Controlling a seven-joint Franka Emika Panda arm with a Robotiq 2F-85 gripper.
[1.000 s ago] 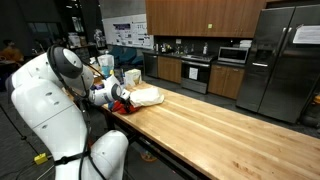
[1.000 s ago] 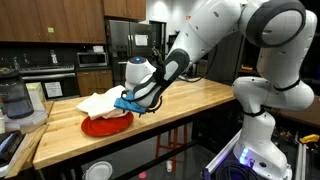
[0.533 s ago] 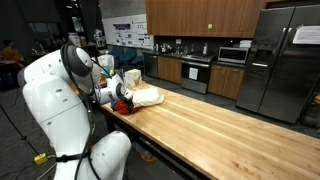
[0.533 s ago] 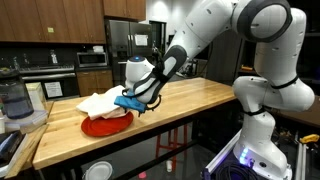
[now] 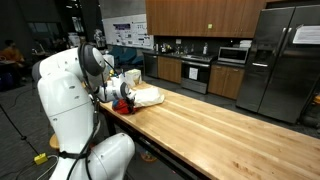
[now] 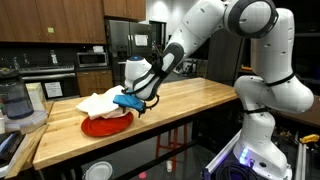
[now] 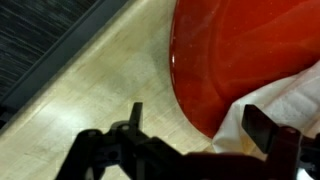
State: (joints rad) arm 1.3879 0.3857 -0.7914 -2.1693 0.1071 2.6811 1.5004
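A red plate point(image 6: 105, 125) lies on the wooden counter point(image 6: 185, 100) with a crumpled white cloth point(image 6: 102, 101) on it. The plate point(image 7: 240, 50) fills the upper right of the wrist view, with a corner of the cloth point(image 7: 262, 115) at its lower edge. My gripper point(image 7: 197, 122) is open, low over the plate's rim; one finger is over the bare wood, the other over the cloth corner. Nothing is held between the fingers. In both exterior views the gripper point(image 6: 128, 102) point(image 5: 122, 102) hovers at the plate's near edge beside the cloth point(image 5: 145, 96).
A white carton point(image 6: 137, 70) stands behind the plate. A blender point(image 6: 14, 100) and papers sit on a side counter. The counter edge point(image 7: 80, 60) drops to dark floor close to the gripper. Kitchen cabinets, stove and fridge point(image 5: 280, 60) line the back wall.
The arm's upper joints have swung round while the gripper stays low at the plate's edge. The cloth and plate have not moved.
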